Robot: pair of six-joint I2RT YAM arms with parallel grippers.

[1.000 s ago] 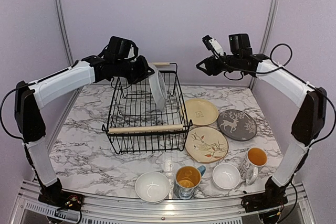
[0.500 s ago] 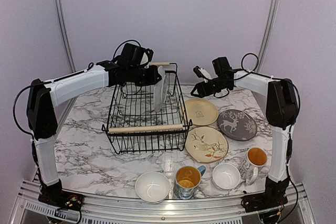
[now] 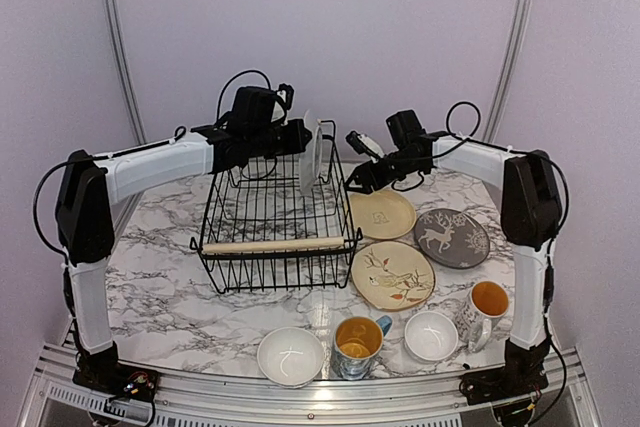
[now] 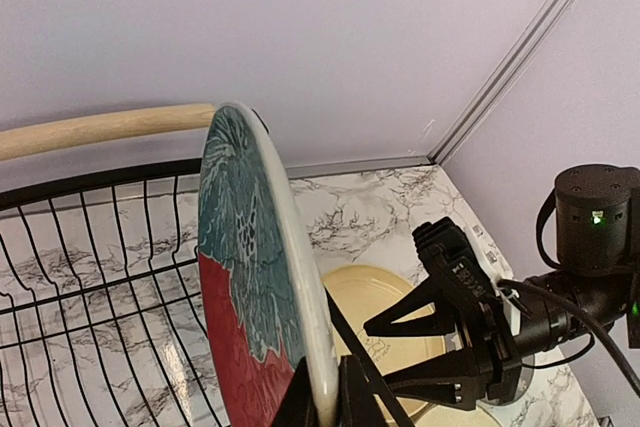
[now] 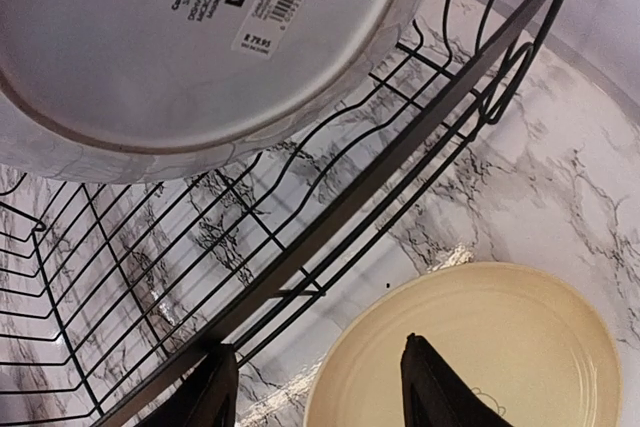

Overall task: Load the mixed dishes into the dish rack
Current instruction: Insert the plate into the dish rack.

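My left gripper (image 3: 303,139) (image 4: 325,394) is shut on the rim of a plate (image 3: 315,159) (image 4: 250,277) with a teal leaf over red on its face and a white back (image 5: 180,47). The plate stands edge-on inside the back right of the black wire dish rack (image 3: 262,222) (image 5: 400,152). Whether its lower edge rests on the wires I cannot tell. My right gripper (image 3: 353,184) (image 5: 318,345) (image 4: 378,355) is open and empty, low beside the rack's right wall, over the back left edge of the pale yellow plate (image 3: 383,213) (image 5: 500,347).
On the marble table right of the rack lie a cream bird plate (image 3: 393,275) and a grey reindeer plate (image 3: 451,237). Along the front edge stand two white bowls (image 3: 291,355) (image 3: 431,335) and two yellow-lined mugs (image 3: 358,339) (image 3: 486,305). The rack's wooden handle (image 3: 270,245) spans its front.
The left arm carried the plate further back and right in the rack and turned it upright, edge-on. The right arm dropped and swung left to the rack's right side.
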